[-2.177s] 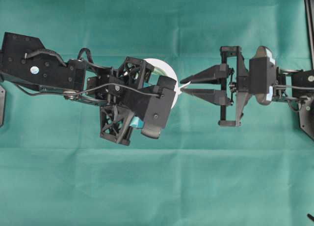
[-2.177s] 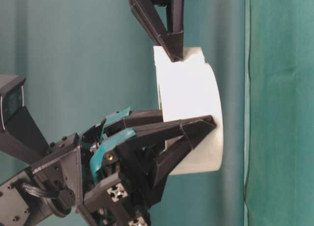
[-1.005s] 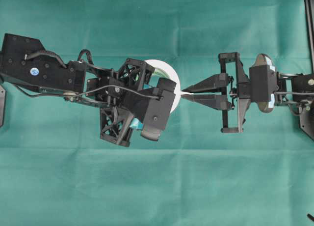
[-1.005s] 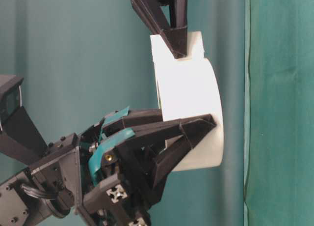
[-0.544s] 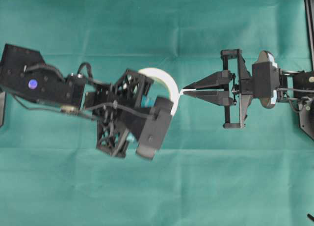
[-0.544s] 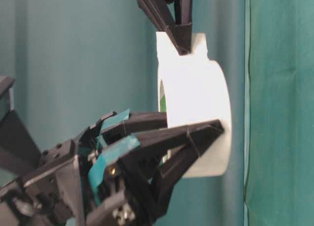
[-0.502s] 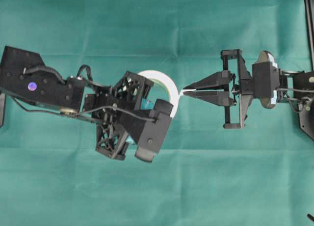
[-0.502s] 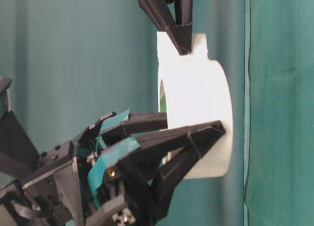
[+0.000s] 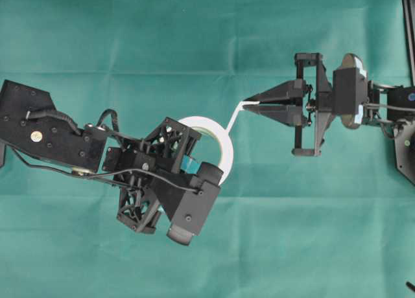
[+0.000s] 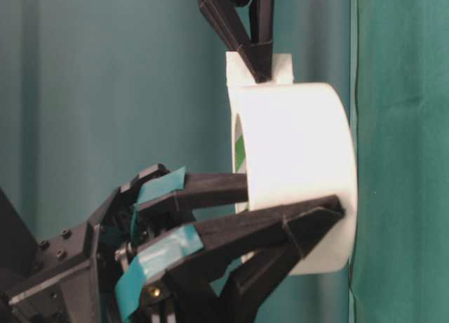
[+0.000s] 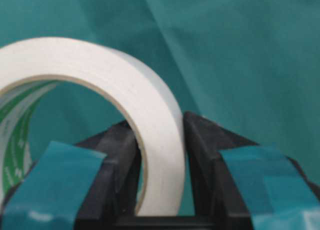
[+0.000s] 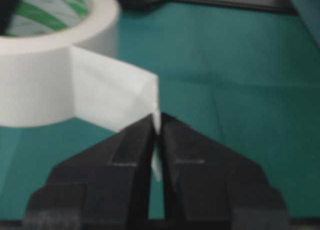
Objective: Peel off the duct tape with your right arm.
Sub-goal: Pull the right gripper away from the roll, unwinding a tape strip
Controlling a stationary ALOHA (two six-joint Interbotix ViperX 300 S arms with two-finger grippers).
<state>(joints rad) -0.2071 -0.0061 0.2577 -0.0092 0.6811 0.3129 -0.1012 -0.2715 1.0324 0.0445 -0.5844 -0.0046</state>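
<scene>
The tape (image 9: 224, 142) is a white roll with green print on its inner core, and it is held above the green cloth (image 9: 207, 26) near the middle of the overhead view. The left gripper (image 9: 206, 157) holds it: in the left wrist view one finger (image 11: 117, 155) with a teal patch is inside the ring and the other is outside, and the wall of the roll is clamped between them. From the roll a loose white strip (image 9: 233, 118) goes up and to the right, free from the roll's surface. The right gripper (image 9: 249, 103) has plain black fingers, and they are closed on the end of this strip; in the right wrist view the tips meet with only the thin white end (image 12: 156, 121) between them. The strip looks straight between the roll and these fingertips. The two grippers are apart, joined only by the strip.
</scene>
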